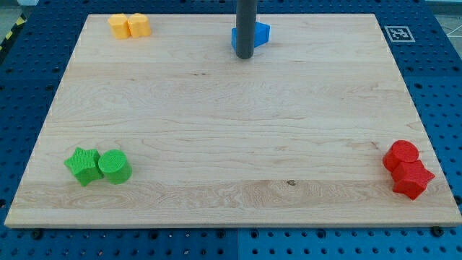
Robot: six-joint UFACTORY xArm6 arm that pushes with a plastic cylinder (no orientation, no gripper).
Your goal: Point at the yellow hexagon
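Observation:
Two yellow blocks sit touching at the view's top left: the left one (118, 25) and the right one (138, 24); both look faceted, and I cannot tell which is the hexagon. My tip (245, 55) is at the view's top centre, far right of the yellow blocks. It stands just in front of a blue block (260, 33), partly hiding it.
A green star (83, 165) and a green cylinder (114, 166) touch at the view's bottom left. A red cylinder (401, 154) and a red star (413, 178) touch at the bottom right. The wooden board (231, 130) lies on a blue perforated table. A marker tag (398, 32) is at the top right.

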